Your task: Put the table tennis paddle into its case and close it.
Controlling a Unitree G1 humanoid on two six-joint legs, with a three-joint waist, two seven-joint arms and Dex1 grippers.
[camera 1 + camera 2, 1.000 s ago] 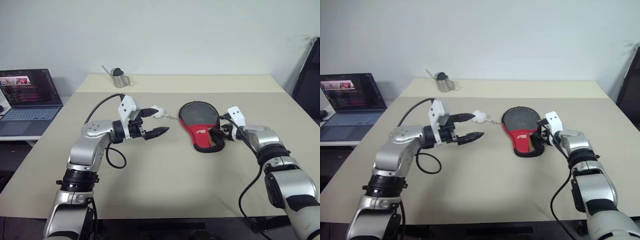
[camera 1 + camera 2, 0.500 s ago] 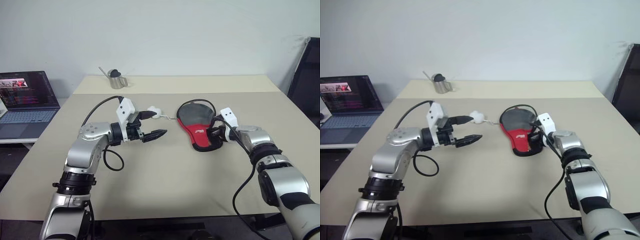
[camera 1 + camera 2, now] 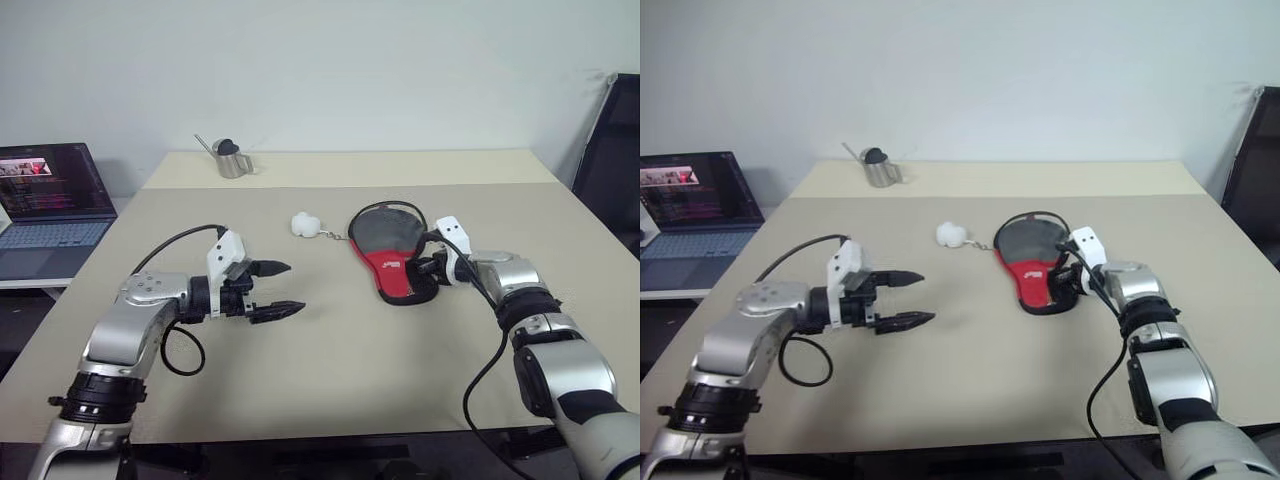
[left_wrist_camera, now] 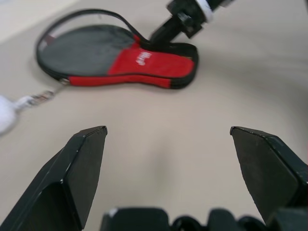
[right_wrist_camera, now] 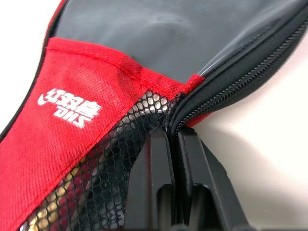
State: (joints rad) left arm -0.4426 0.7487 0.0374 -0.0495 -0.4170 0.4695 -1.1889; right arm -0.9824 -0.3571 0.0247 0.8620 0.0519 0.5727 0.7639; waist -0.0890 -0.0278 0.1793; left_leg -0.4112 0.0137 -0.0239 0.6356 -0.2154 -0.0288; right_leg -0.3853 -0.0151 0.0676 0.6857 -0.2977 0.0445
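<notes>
so the right gripper [image 3: 1068, 283] has just clamped shut on the case [image 3: 1032, 262] at its handle-end zipper edge mid-table, while the left gripper [image 3: 902, 298] backs off wide open and empty, so looks like zipping's next.

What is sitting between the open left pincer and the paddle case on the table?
Nothing visible. Bare table lies between the left pincer and the case. The white pompom lies off to the side, beyond that line. The right pincer is shut at the case's narrow end.
</notes>
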